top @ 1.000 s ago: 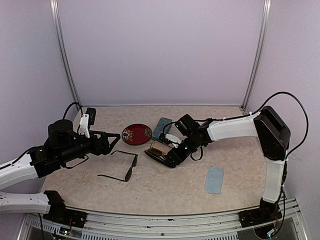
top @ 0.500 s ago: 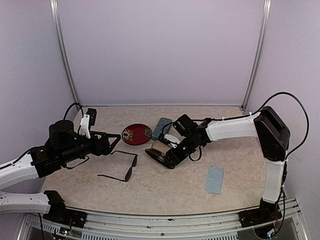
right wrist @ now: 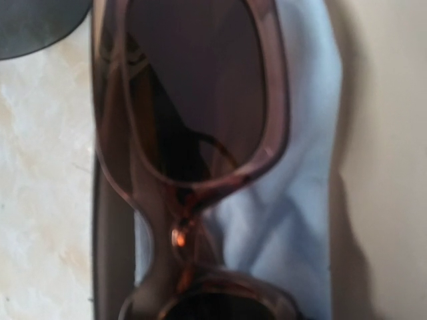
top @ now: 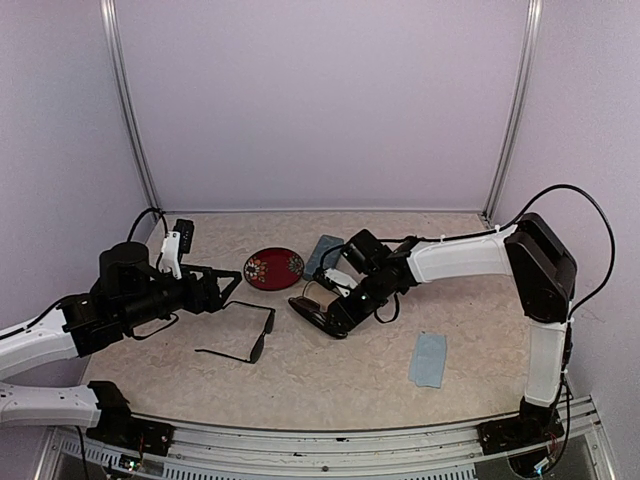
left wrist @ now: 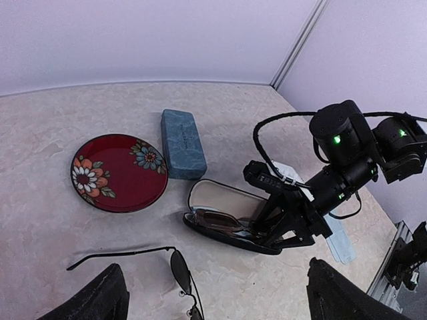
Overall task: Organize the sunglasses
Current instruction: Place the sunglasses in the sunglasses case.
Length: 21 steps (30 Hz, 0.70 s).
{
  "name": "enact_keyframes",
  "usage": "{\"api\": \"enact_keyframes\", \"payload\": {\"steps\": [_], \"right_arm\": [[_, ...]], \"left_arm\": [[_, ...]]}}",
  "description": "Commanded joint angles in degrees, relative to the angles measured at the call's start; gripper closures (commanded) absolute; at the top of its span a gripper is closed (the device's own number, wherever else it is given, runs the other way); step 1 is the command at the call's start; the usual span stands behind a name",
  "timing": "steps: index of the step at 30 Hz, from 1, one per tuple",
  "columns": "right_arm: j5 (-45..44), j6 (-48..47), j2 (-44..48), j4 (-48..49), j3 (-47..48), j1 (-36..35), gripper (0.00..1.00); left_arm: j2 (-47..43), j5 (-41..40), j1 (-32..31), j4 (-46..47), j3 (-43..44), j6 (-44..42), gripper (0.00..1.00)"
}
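My right hand [top: 338, 316] is down on the open black oval case [top: 318, 318] mid-table, fingers partway apart at the reddish-brown sunglasses [left wrist: 223, 221], but honestly I can't tell if I'm actually pinching them or just resting there. That pair lies in the case on a light blue cloth [right wrist: 300, 167] with the lid not shut, so I'd call that one nearly done. My left hand [top: 232, 285] is spread wide with nothing in it, hanging at 10 o'clock of the thin black sunglasses [top: 245, 335], which sit unfolded on the table [top: 350, 400] at about 8 o'clock from the case. So roughly halfway, I'd say: one pair to go, and the blue-grey case [left wrist: 182, 143] at 12 o'clock looks closed. Room-wise, the red flowered plate [left wrist: 119, 172] crowds 10 o'clock, the walls are well back, and the near side is open apart from a spare blue cloth [top: 428, 360] at 4 o'clock.
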State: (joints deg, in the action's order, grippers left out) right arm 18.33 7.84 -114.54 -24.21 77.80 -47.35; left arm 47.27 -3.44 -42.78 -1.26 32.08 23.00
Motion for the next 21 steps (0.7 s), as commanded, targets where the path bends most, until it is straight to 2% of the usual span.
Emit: {"api": "enact_keyframes", "payload": {"steps": [1,10,21], "right_arm": [[-1.9,1.6,-0.7,-0.9,1.1,-1.0,0.59],[-3.8,2.6,-0.3,-1.0,1.4,-2.1,0.45],[-3.9,3.0,0.4,-0.3,1.4,-2.2,0.42]], "left_arm": [[0.2,-0.2,0.1,1.5,-0.3,0.4,0.1],[0.9,-0.5,-0.3,1.8,-0.1,0.4,0.1],[1.5,-1.2,-1.0,1.8,-0.2,0.5,0.1]]}}
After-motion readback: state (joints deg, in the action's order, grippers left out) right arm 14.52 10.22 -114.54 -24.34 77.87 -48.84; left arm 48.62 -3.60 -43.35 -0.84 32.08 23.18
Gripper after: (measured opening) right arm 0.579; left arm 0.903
